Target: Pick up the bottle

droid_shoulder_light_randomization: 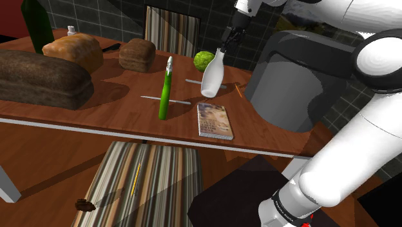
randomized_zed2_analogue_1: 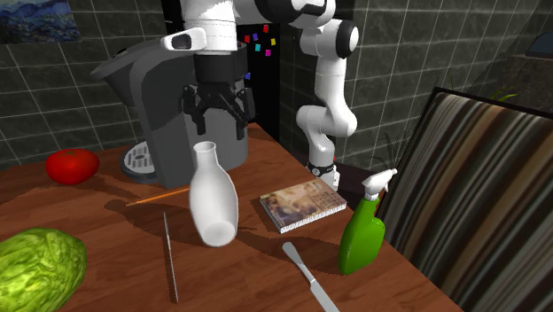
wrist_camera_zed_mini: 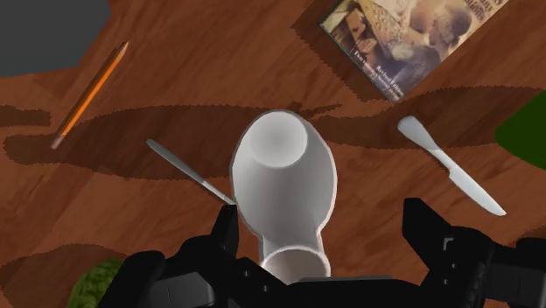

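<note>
A white, vase-shaped bottle point(droid_shoulder_light_randomization: 214, 74) point(randomized_zed2_analogue_1: 213, 199) point(wrist_camera_zed_mini: 284, 179) stands upright on the brown wooden table point(droid_shoulder_light_randomization: 116, 106), neck uppermost and its base flat on the wood. My black gripper point(droid_shoulder_light_randomization: 227, 44) point(randomized_zed2_analogue_1: 215, 113) point(wrist_camera_zed_mini: 322, 219) hangs just above the neck. It is open: the fingers point(wrist_camera_zed_mini: 223, 241) stand wide apart on either side of the neck and do not touch it.
A green spray bottle point(droid_shoulder_light_randomization: 165, 87) point(randomized_zed2_analogue_1: 363, 232), a book point(droid_shoulder_light_randomization: 214, 120) point(randomized_zed2_analogue_1: 303, 203), a knife point(randomized_zed2_analogue_1: 308, 275), a thin rod point(randomized_zed2_analogue_1: 168, 257) and a pencil point(wrist_camera_zed_mini: 87, 92) lie around it. A grey machine point(randomized_zed2_analogue_1: 159, 89), lettuce point(randomized_zed2_analogue_1: 35, 266), tomato point(randomized_zed2_analogue_1: 71, 165), bread loaves point(droid_shoulder_light_randomization: 38, 77) and a striped chair point(droid_shoulder_light_randomization: 145, 184) stand nearby.
</note>
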### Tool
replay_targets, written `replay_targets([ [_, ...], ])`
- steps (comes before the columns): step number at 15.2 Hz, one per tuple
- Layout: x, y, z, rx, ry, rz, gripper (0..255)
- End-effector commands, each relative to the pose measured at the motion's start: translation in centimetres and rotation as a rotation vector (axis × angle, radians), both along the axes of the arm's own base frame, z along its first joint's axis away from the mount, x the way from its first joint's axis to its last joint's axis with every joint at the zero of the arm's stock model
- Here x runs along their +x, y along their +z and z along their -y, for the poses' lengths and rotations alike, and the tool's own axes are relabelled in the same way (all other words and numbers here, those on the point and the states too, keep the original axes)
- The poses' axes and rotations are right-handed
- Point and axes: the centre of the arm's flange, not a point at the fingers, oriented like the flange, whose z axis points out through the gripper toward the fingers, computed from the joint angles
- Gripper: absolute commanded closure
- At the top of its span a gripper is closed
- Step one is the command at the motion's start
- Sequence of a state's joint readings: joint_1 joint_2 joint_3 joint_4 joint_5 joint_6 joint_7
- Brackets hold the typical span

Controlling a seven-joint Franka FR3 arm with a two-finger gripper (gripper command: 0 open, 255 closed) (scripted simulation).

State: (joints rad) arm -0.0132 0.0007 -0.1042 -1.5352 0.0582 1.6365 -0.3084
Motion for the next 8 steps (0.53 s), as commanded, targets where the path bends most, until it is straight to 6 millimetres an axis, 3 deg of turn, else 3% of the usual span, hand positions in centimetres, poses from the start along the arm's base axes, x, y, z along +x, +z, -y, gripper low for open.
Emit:
replay_targets([
  [1,2.6,0.5,0.6,-0.010,0.008,0.000,0],
  [8,3.2,-2.6,0.7,-0.012,0.010,0.000,0],
])
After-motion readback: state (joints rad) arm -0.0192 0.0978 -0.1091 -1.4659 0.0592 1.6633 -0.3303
